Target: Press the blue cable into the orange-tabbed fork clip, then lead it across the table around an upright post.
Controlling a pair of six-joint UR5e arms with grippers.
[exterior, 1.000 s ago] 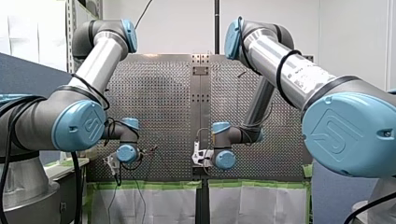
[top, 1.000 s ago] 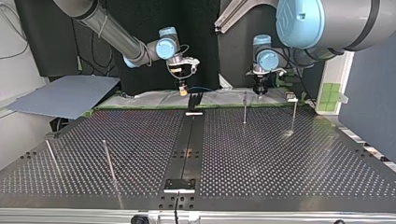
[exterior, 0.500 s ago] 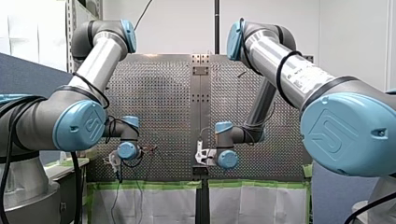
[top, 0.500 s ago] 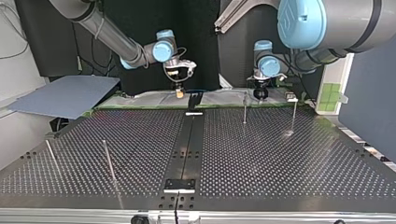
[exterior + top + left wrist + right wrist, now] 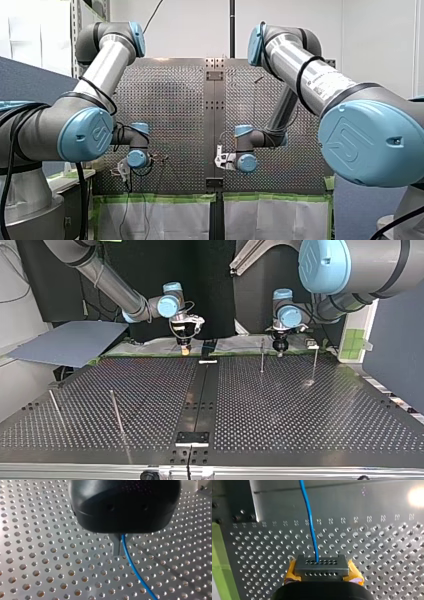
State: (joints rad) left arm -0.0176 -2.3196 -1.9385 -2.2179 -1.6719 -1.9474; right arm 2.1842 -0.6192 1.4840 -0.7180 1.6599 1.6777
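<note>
In the left wrist view my left gripper (image 5: 120, 552), black with metal fingers, is shut on the thin blue cable (image 5: 136, 573), which trails away over the perforated plate. In the right wrist view my right gripper (image 5: 321, 562), with yellow pads (image 5: 291, 573), holds a dark block with rows of holes, and the same cable (image 5: 309, 522) runs straight ahead from it. In the top view both grippers hang low over the far edge, my left gripper (image 5: 280, 347) right of centre and my right gripper (image 5: 185, 349) left of centre. A thin upright post (image 5: 261, 355) stands just beside my left gripper. An orange-tabbed piece can be made out.
More posts stand on the table: one at the top view's far right (image 5: 314, 364) and two at its near left (image 5: 116, 412) (image 5: 56, 410). A black rail (image 5: 200, 400) runs down the middle. A grey-blue panel (image 5: 70, 342) lies off the left side.
My right gripper has moved toward the top view's left and higher toward the table edge. My left gripper has also come up slightly beside the post. The left one stays shut.
</note>
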